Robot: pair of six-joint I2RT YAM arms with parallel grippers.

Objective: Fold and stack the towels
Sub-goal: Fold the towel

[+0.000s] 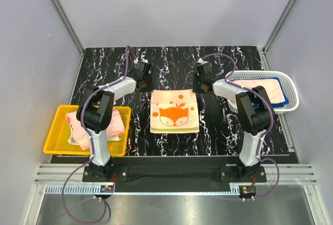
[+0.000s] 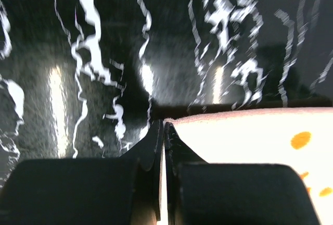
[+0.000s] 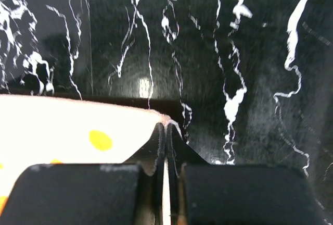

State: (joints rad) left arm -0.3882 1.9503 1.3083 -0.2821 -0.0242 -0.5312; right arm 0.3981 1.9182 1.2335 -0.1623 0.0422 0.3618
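Left tool [image 2: 164, 127] clamps towel [image 1: 174, 111] at far-left corner, right tool [image 3: 165, 127] clamps far-right corner

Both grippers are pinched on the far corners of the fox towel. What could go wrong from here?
1. The left gripper and the right gripper each hold only the very tip of a far corner of the fox towel, so a corner may slip out when lifted.
2. If one side slips or lags, the fold could land skewed, with the edges not lined up.
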